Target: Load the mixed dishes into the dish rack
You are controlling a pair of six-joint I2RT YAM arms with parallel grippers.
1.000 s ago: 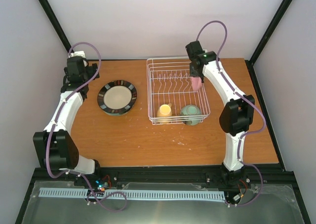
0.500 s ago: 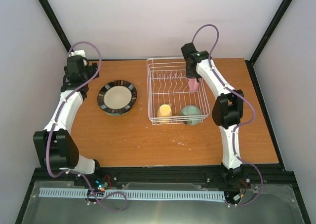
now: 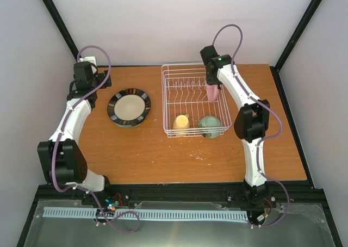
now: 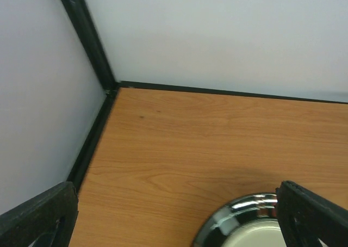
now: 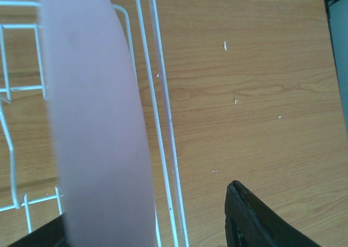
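Note:
The pink plate (image 3: 212,92) (image 5: 92,122) stands on edge in the right rear part of the white wire dish rack (image 3: 168,94) (image 5: 163,122). My right gripper (image 3: 213,81) (image 5: 147,203) hovers over it, open; its right finger (image 5: 261,220) is well clear of the plate. A pale yellow mug (image 3: 181,122) and a mint green bowl (image 3: 210,125) sit in the rack's front. The dark-rimmed plate (image 3: 129,106) (image 4: 244,225) lies flat on the table left of the rack. My left gripper (image 3: 100,84) (image 4: 176,225) is wide open above its far left rim, holding nothing.
The wooden table (image 3: 163,154) is boxed in by white walls and black frame posts (image 4: 87,40). In the left wrist view the back left corner is close. Small white specks (image 5: 225,45) dot the wood right of the rack.
My right arm carried the pink plate slightly left into the rack, and its jaws have spread off the plate. The left arm has hardly moved.

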